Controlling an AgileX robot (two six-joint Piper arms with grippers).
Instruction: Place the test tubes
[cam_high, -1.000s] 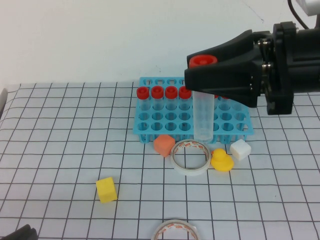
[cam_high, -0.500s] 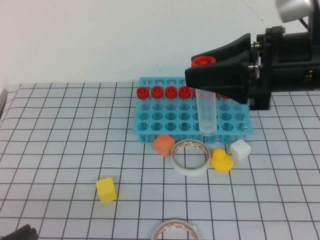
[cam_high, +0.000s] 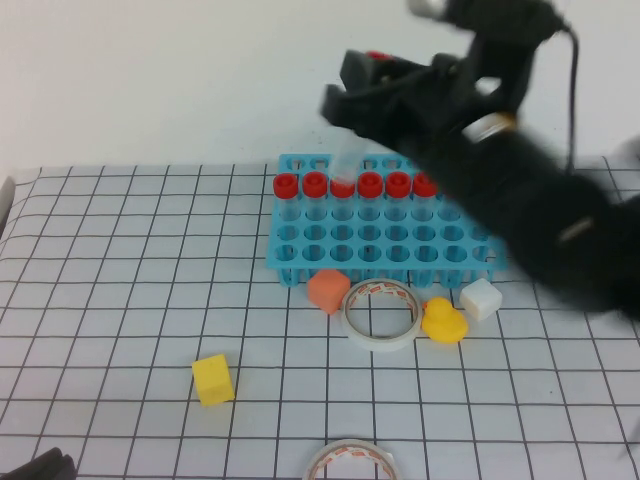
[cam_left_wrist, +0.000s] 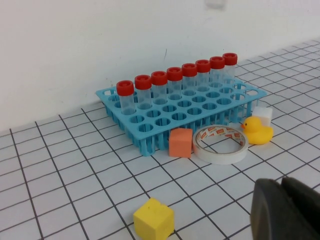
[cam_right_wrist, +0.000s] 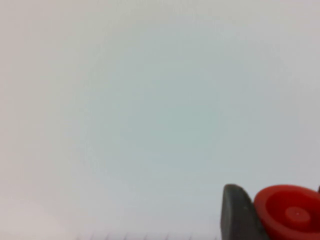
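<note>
A red-capped tube (cam_high: 346, 160) is pictured in the grasp of the right gripper (cam_high: 365, 85), which is clenched on it near the cap (cam_right_wrist: 290, 212) and raised high over the back of the blue rack (cam_high: 300, 262). The tube is held tilted rather than upright, with its clear lower end hanging above the back row toward the rack's left end. A row further forward is seen filled from end to end with capped tubes (cam_left_wrist: 175, 82), while holes in the back row are left open. The left gripper (cam_left_wrist: 285, 212) is parked low at the table's front-left, well apart from the rack, clenched on nothing. For the step to be done well, it is judged that the tube should first be brought upright, and its lower end then centred over a free hole in the back row. A straight, slow descent is called for, so that the neighbouring caps are not knocked. The grip is best let go only once the tube is felt to be seated, and the fingers are best drawn straight up afterwards. The orange cube (cam_high: 328, 290), tape roll (cam_high: 381, 316) and duck (cam_high: 443, 321) lying just in front of the rack are best avoided by an approach from above.
</note>
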